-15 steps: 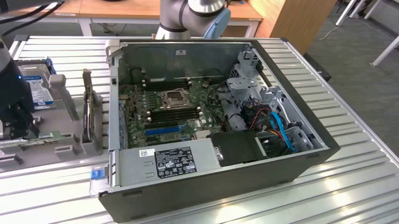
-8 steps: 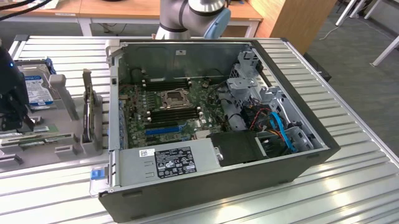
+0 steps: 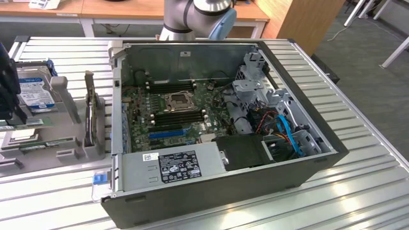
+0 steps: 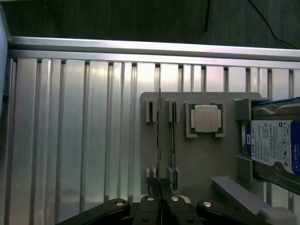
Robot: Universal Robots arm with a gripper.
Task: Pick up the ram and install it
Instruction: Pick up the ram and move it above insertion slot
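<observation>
A Universal Robots arm [image 3: 191, 14] stands behind an open desktop computer case [image 3: 255, 191] on a slatted aluminium table [image 4: 84, 140]. In the wrist view the gripper [image 4: 159, 185] hangs over a grey fixture tray [image 4: 201, 159] that rests on the table. Its fingers are drawn together to a thin gap, directly in line with the near end of the ram [image 4: 159, 131]. They appear to pinch that end, though the contact is hard to make out from this angle.

The ram hangs on edge above the tray, seen as a thin line, its two ends clear of the small slotted brackets. A second stick [image 4: 172, 136] stands on edge just beside it, parallel, in brackets of its own. Next along the tray a silver-capped processor chip [image 4: 206, 118] lies flat in a square holder. Beyond the chip a blue-labelled hard drive [image 4: 274, 145] sits at the tray's far edge.

In the exterior view the case lies on its side with the panel off, to the right of the tray. The green motherboard [image 3: 172, 115] is exposed, with black memory slots [image 3: 169, 86] on either side of the processor socket [image 3: 176, 100]. A grey power supply [image 3: 172, 165] with a dark label lies along the case's near wall.
</observation>
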